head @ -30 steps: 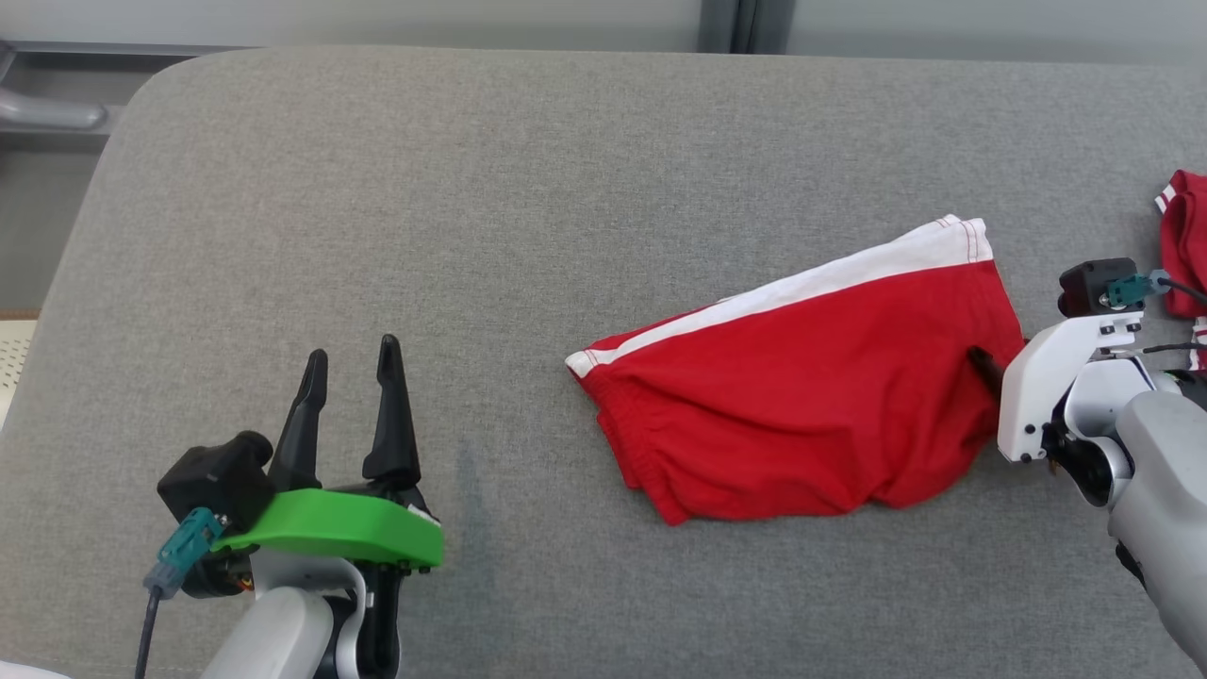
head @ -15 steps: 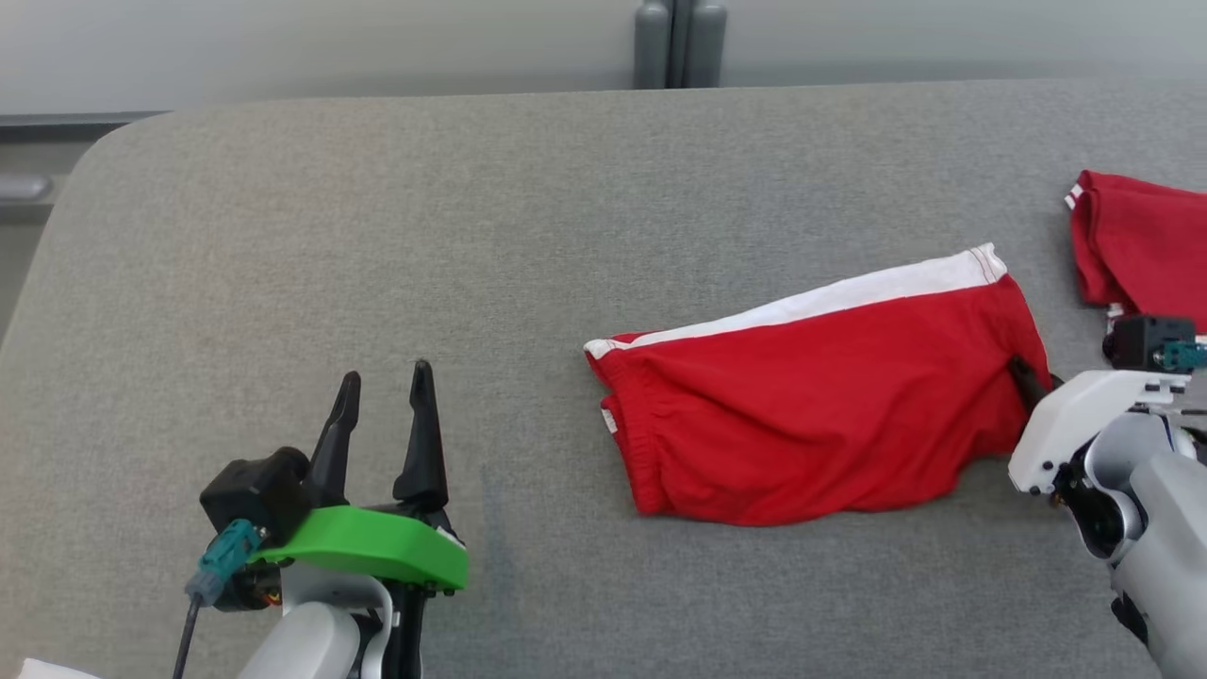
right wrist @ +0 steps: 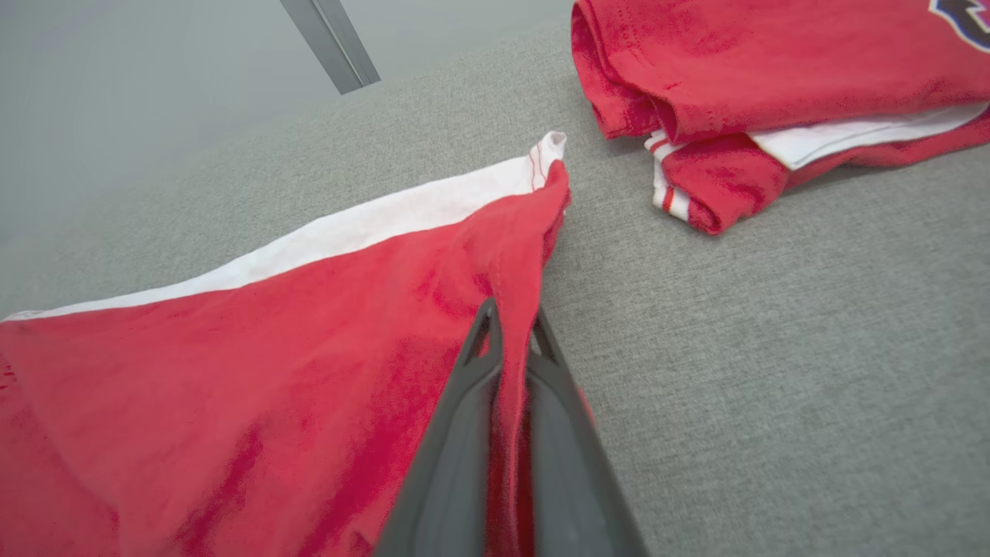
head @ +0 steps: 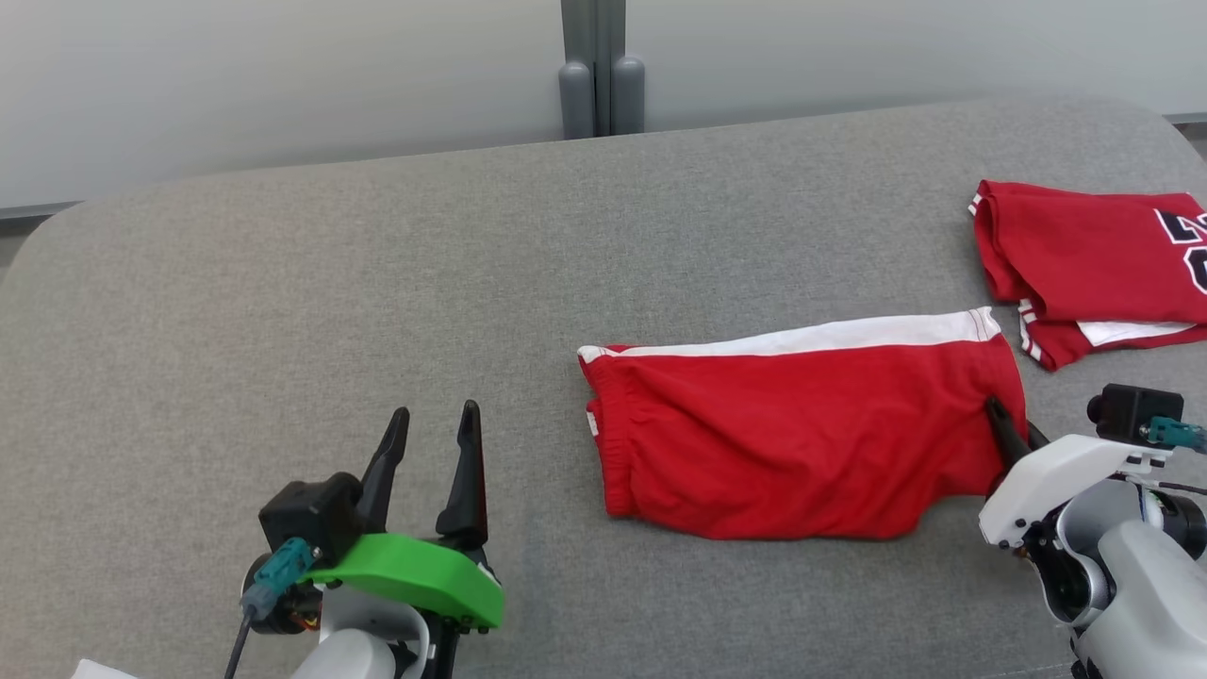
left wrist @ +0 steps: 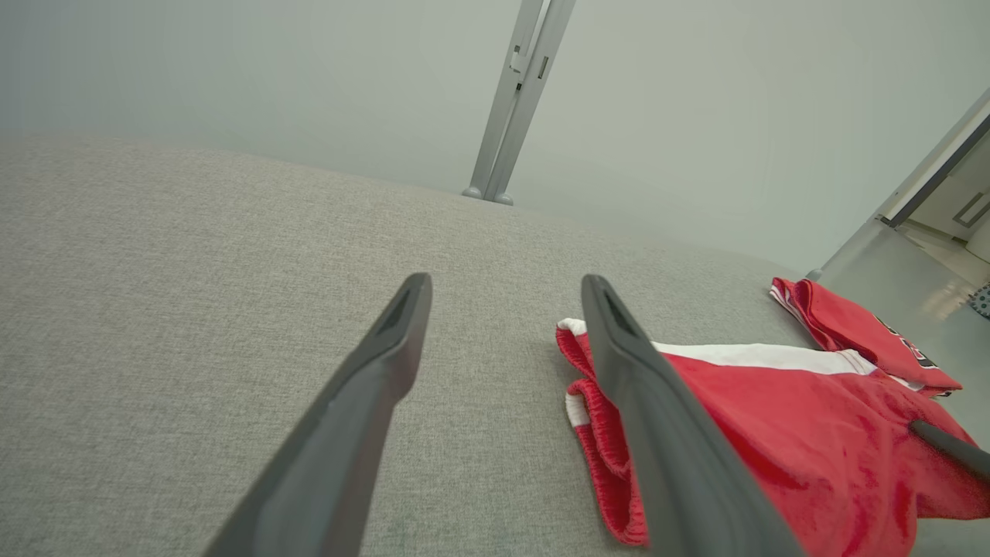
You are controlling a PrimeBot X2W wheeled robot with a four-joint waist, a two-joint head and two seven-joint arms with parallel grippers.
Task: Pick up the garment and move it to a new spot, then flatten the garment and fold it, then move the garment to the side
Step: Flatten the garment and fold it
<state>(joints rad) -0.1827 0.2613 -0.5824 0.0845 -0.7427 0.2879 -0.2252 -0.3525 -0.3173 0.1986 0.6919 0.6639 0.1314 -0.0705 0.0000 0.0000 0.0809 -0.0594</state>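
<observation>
- Two sets of jaws are over the grey tabletop (head: 377, 283), where the red shorts (head: 801, 453) lie flat, white stripe along the far edge.
- Right jaws are pinched shut on the shorts' right-hand hem. In the right wrist view, red cloth runs up between the fingers (right wrist: 456, 433).
- Left jaws stand fully open and empty above bare tabletop. The gathered waistband end lies off to their right, apart from them.
- The shorts' long axis runs sideways, from the right jaws' grip out toward the left jaws, so all the cloth trails to the left of that grip.
- A folded red jersey (head: 1084, 255) lies ahead of the right jaws and a little to their right, near the shorts' far-right corner but not touching it.
- The fold looks only part done, so carrying the hem end over to the left is probably what comes next.
- The right arm is nearer and already has the hem. A single-point pull may let the layers slide apart.
</observation>
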